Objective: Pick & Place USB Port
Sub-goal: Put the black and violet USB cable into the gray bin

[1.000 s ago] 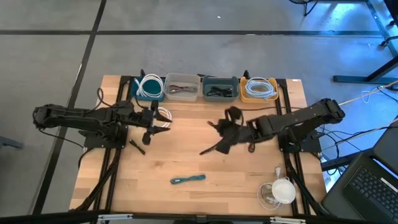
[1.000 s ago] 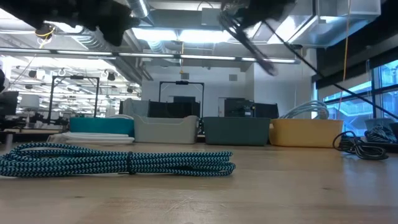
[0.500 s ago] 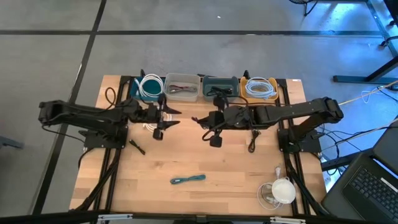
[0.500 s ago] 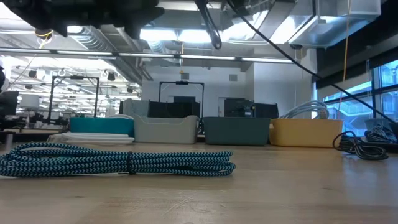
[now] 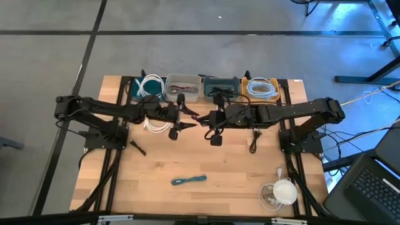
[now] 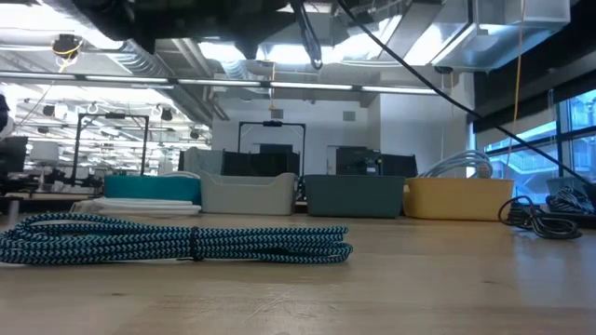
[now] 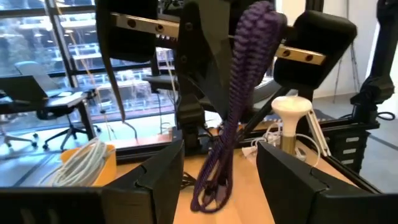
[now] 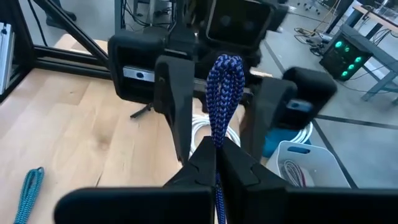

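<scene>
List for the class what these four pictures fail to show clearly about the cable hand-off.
- Purple cable: connectors unseen in either wrist view; lower end cut off by picture edge.
- High view: cable too small between left end effector and right end effector.
- Low view: end effectors cut off by top edge.
- Grey bin: contents too small.

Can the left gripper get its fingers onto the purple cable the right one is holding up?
Probably yes: the left gripper is open and faces the purple cable pinched in the right gripper, with nothing between them.
</scene>
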